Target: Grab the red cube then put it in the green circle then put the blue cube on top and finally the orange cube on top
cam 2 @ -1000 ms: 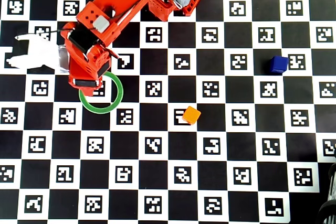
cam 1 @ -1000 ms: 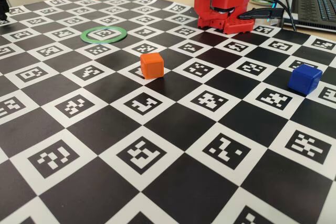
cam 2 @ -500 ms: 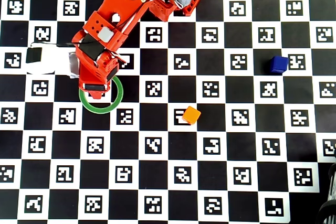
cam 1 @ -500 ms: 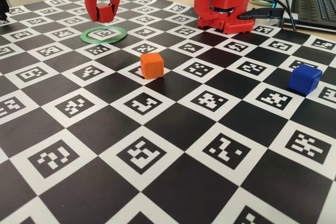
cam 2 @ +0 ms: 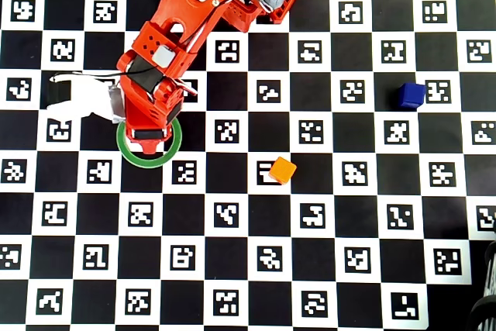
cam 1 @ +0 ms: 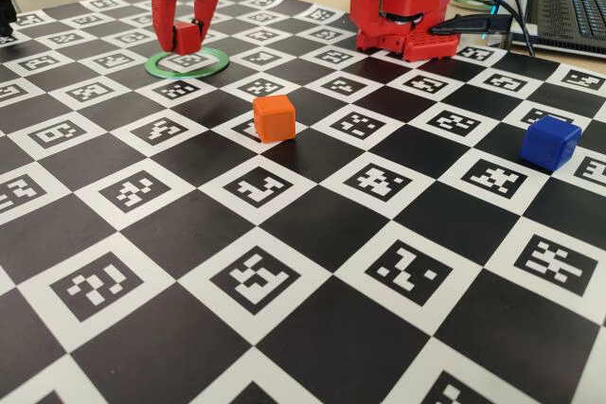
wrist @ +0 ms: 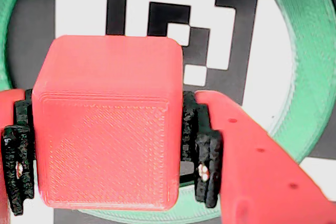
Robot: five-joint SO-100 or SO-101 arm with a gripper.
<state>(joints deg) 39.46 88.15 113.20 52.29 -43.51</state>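
My end effector (wrist: 107,145) is red, with black pads (wrist: 202,153) on the inside of its fingers. The cube (wrist: 107,121) between them is a plain solid red. Under it lies a green ring (cam 1: 187,63) around a white square with a black code pattern. The table (cam 1: 312,224) has a black and white checkered pattern, each white square with its own black code. One cube (cam 1: 274,117) is bright orange, another cube (cam 1: 549,142) deep blue.

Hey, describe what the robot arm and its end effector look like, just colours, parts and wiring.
The arm is bright red printed plastic with grey servo blocks and thin dark wires along its links. Its end effector has two tapering red fingers, lined with rough black pads in the wrist view. The red base has black cables attached.
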